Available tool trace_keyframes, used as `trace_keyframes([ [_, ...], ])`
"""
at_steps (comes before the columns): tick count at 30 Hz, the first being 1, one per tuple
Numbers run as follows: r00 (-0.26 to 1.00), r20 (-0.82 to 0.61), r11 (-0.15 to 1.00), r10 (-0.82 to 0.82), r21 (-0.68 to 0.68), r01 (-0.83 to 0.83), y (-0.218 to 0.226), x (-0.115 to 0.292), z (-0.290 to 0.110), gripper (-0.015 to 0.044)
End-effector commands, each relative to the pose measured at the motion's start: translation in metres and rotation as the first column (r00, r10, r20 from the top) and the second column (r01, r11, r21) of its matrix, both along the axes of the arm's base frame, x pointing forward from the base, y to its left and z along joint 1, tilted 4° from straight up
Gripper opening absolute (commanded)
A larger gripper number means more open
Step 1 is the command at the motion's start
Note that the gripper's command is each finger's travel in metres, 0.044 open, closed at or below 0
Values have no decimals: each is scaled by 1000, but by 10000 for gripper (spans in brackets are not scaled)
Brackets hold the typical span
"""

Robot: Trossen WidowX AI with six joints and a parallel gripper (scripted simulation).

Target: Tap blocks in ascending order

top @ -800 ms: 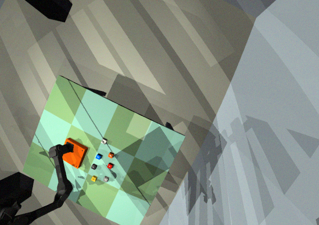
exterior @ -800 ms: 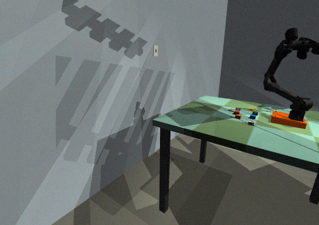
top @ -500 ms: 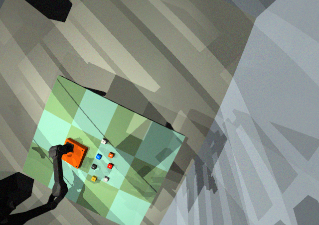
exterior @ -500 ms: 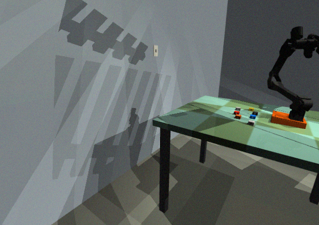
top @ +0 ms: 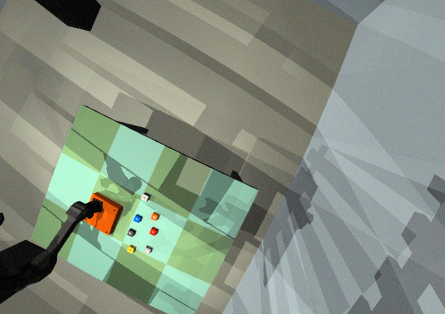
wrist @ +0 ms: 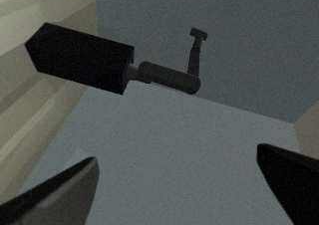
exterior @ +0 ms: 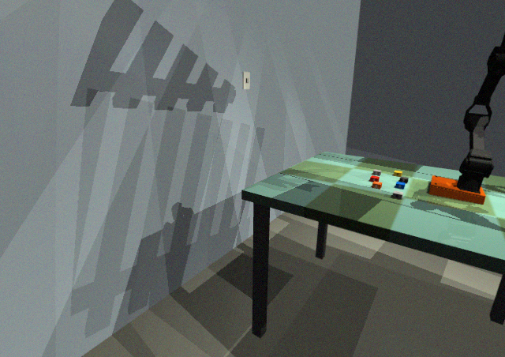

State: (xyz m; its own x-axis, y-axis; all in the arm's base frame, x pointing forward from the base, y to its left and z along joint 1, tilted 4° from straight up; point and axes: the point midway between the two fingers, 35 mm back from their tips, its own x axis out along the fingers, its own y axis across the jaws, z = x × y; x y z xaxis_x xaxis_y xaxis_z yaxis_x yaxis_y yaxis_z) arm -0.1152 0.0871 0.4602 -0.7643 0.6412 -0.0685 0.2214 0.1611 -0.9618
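Several small blocks lie in a cluster on the green patchwork table (top: 90,135) (exterior: 326,198): white (top: 145,196) (exterior: 396,195), blue (top: 137,218) (exterior: 399,185), orange (top: 154,216) (exterior: 376,185), black (top: 131,232) (exterior: 403,179), red (top: 154,230) (exterior: 374,178), yellow (top: 131,249) (exterior: 398,172) and pale grey (top: 147,249) (exterior: 376,172). Their digits are too small to read. My gripper (wrist: 176,158) is open and empty. It is raised high and points away from the table at walls, so the wrist view shows no blocks. The arm (top: 60,231) (exterior: 476,140) rises from its base and leaves the exterior view at the top right.
The arm's orange base (top: 108,215) (exterior: 447,188) sits on the table beside the blocks. A black box camera on a mount (wrist: 80,61) shows in the wrist view. A grey wall stands past the table's far edge.
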Motion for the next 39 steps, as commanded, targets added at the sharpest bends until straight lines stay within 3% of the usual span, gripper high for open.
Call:
trace_keyframes([
  [1,946,-66,924,-319,-246,294,66,41,-17,400],
  [5,810,-92,754,-579,-438,489,108,92,-37,400],
  [10,542,-84,462,-836,-641,613,134,168,-65,400],
  [15,210,-32,153,-977,-791,592,132,245,-97,400],
  [19,-65,35,-63,-997,-872,486,112,302,-125,400],
  [24,-383,143,-260,-913,-926,273,68,362,-159,400],
  [29,-631,268,-355,-728,-935,12,8,405,-195,400],
  [34,-783,400,-344,-476,-904,-253,-60,428,-229,400],
  [39,-825,529,-241,-198,-842,-482,-132,431,-263,400],
])
